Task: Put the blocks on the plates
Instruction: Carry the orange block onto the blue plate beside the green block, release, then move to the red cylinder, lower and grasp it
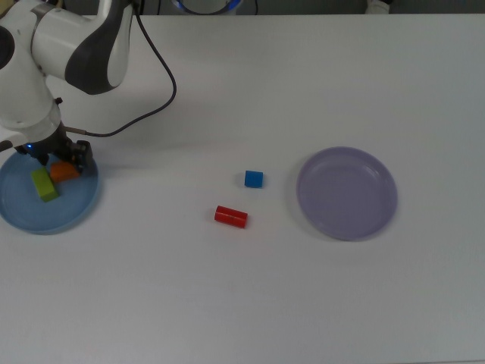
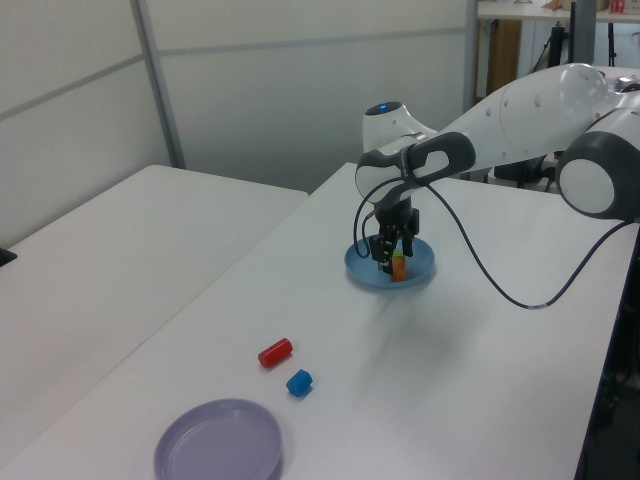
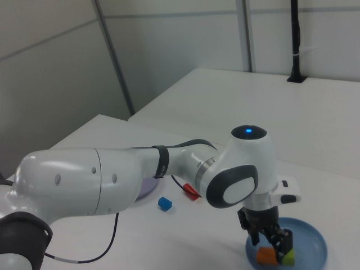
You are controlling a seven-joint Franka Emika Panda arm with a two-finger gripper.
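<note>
My gripper point(image 1: 62, 162) is down over the light blue plate point(image 1: 30, 216) at the top view's left, opening around the orange block point(image 1: 64, 171), which sits low at the plate's surface. Beside it on the same plate lies the green block point(image 1: 44, 184). In the left view the orange block point(image 2: 398, 267) rests at the fingertips on the plate point(image 2: 366, 271). The right view shows the orange block point(image 3: 266, 256) and green block point(image 3: 289, 258) side by side. The blue cube point(image 1: 254, 179) and red block point(image 1: 230, 217) lie mid-table. The lavender plate point(image 1: 346, 192) holds nothing.
The arm's black cable point(image 1: 155, 91) loops over the table behind the gripper. The arm's white body point(image 1: 53, 53) overhangs the far left corner in the top view. Bare white table lies between the two plates around the loose blocks.
</note>
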